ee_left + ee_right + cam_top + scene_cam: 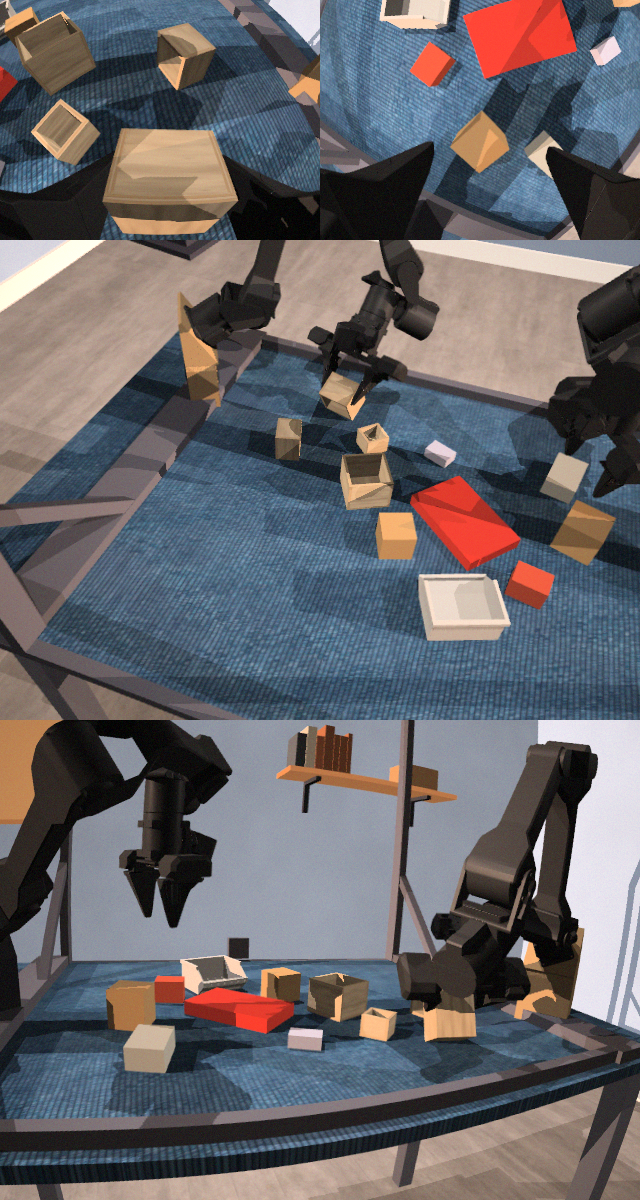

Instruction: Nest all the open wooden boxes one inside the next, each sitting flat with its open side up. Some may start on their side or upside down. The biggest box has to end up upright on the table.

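My left gripper (341, 392) (167, 158) is shut on a wooden box (342, 387) (449, 1023) (172, 160), held tilted close above the table, its closed bottom facing the left wrist camera. A large wooden box (369, 496) (352, 999) (60, 62) stands open side up. The smallest wooden box (373, 445) (376, 1027) (82, 142) stands open side up between it and the held box. Another wooden box (287, 438) (199, 62) lies on its side, its opening showing in the left wrist view. My right gripper (583, 473) (160, 921) (492, 150) is open and empty, high above the blocks.
An orange block (395, 537), red slab (465, 521), white bin (465, 631) and red block (529, 583) stand beyond the large box. A lilac block (439, 453) is near the smallest box. A beige block (564, 476) and brown block (584, 531) are below my right gripper.
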You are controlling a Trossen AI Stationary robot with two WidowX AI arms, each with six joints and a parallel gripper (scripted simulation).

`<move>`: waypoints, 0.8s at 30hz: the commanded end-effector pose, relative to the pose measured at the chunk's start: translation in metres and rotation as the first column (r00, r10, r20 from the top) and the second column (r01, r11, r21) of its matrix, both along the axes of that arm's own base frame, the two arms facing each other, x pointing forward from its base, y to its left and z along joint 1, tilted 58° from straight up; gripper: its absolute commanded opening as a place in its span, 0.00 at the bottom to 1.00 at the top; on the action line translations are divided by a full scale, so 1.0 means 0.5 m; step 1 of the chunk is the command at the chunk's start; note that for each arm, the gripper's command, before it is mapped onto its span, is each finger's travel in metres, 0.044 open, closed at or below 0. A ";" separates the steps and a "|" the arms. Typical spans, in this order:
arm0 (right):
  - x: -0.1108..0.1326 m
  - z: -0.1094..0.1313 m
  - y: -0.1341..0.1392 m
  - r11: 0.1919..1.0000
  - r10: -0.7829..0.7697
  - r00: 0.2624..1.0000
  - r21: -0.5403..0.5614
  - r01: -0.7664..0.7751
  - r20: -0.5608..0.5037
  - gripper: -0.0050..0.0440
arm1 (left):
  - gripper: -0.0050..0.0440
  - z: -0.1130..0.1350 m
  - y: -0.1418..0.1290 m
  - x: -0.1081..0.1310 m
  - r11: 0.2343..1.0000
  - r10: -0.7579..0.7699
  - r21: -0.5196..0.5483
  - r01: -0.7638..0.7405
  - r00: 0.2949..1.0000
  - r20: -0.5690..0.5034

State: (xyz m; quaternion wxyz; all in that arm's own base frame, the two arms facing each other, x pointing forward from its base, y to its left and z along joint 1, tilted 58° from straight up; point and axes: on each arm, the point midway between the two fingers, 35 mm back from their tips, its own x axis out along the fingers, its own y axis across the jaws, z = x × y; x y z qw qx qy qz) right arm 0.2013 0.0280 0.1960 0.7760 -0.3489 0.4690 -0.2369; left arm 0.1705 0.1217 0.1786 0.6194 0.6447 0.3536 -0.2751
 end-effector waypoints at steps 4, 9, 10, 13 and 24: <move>0.002 0.003 0.001 1.000 0.001 1.000 0.000 -0.001 0.002 0.92 | 0.00 0.013 0.009 -0.004 0.994 -0.082 -0.076 0.083 0.997 0.011; 0.002 0.003 0.001 1.000 0.001 1.000 0.000 -0.001 0.002 0.92 | 0.00 0.019 0.024 -0.009 0.976 -0.146 -0.161 0.148 0.989 0.024; 0.002 0.003 0.001 1.000 0.001 1.000 0.000 -0.001 0.002 0.92 | 0.00 0.020 0.024 -0.009 0.975 -0.148 -0.164 0.150 0.989 0.025; 0.002 0.003 0.001 1.000 0.001 1.000 0.000 -0.001 0.002 0.92 | 0.00 0.020 0.029 -0.010 0.966 -0.171 -0.194 0.172 0.985 0.025; 0.002 0.003 0.001 1.000 0.001 1.000 0.000 -0.001 0.002 0.92 | 0.00 0.025 0.051 -0.015 0.913 -0.259 -0.313 0.263 0.964 0.053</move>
